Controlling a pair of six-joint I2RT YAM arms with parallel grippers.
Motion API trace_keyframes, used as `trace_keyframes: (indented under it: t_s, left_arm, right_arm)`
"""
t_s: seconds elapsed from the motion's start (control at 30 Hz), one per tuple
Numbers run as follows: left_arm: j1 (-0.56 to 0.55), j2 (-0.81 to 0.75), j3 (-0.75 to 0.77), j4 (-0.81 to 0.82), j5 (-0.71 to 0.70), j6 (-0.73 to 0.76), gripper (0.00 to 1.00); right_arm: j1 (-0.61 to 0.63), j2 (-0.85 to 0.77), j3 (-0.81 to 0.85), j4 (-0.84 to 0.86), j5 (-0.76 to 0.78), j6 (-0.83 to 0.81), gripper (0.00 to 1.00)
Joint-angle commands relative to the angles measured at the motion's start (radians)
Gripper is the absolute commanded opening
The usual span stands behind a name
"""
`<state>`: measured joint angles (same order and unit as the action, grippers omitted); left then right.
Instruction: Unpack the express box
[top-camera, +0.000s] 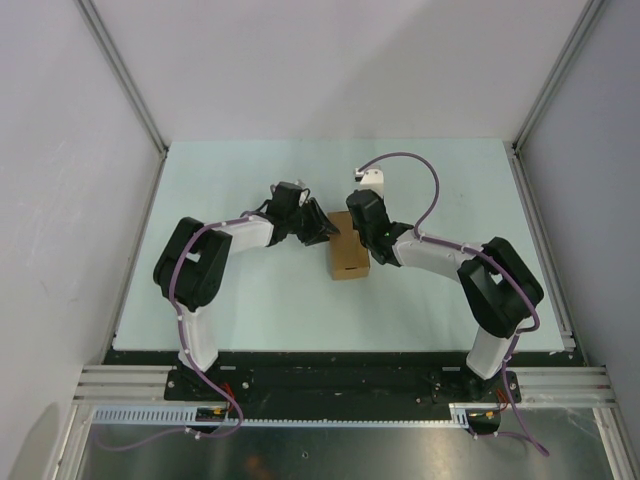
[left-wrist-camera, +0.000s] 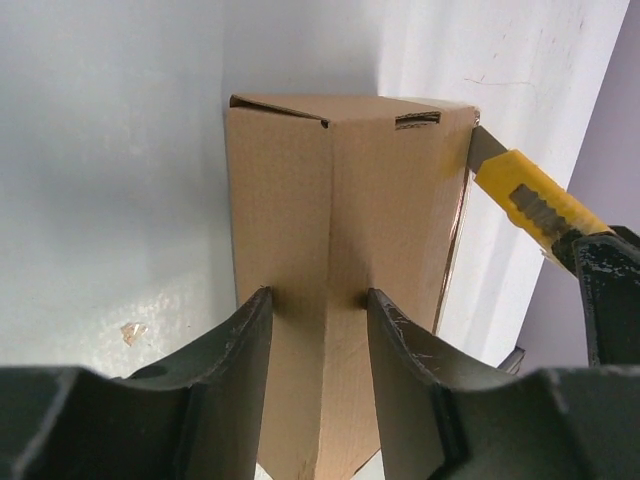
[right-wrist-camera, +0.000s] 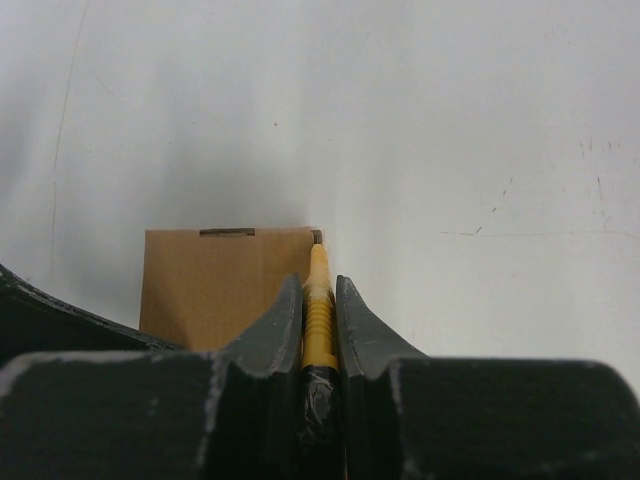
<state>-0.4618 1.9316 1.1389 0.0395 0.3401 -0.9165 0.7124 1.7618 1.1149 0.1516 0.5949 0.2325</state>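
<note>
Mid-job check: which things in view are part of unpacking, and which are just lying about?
In the job: express box, yellow utility knife in right pincer, left pincer astride the box.
Lying about: a brownish fleck on the table.

The bench (top-camera: 250, 300) has a pale top, white with a little green, and it forms the floor of a small enclosure. A plain white left panel (top-camera: 60, 150), a far panel (top-camera: 330, 60) and a greyer right panel (top-camera: 600, 180) close it on three sides. Aluminium posts (top-camera: 120, 70) stand at the far corners. Along the near edge run a black base strip (top-camera: 330, 385), silver rails (top-camera: 120, 382), a white slotted cable duct (top-camera: 340, 422) and a grey metal sheet (top-camera: 330, 455). The light is soft and even, and the shadows are weak. The left wrist view shows a small brownish mark (left-wrist-camera: 130, 332) on the bench top.
</note>
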Motion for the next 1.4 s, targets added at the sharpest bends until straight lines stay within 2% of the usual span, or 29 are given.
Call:
trace_keyframes:
  t_s: [0.0,0.43,0.8,1.13,1.37]
  left_arm:
    - [0.002,-0.002,-0.021,-0.012,-0.032,-0.038,0.45]
    - [0.003,0.015,-0.021,-0.076,-0.062,-0.091,0.42]
    - [0.003,0.035,-0.025,-0.101,-0.07,-0.128,0.4]
    - [0.003,0.038,-0.027,-0.102,-0.067,-0.133,0.4]
    - [0.003,0.03,-0.03,-0.11,-0.085,-0.14,0.39]
  right_arm:
    - [0.01,-0.022,0.014,-0.053,0.032,0.016,0.0]
    - [0.03,-0.073,0.016,-0.149,0.054,0.068,0.0]
    - [0.053,-0.116,0.013,-0.294,0.043,0.122,0.0]
    - [0.067,-0.176,-0.043,-0.366,-0.021,0.168,0.0]
    - [0.075,-0.245,-0.044,-0.477,-0.063,0.238,0.0]
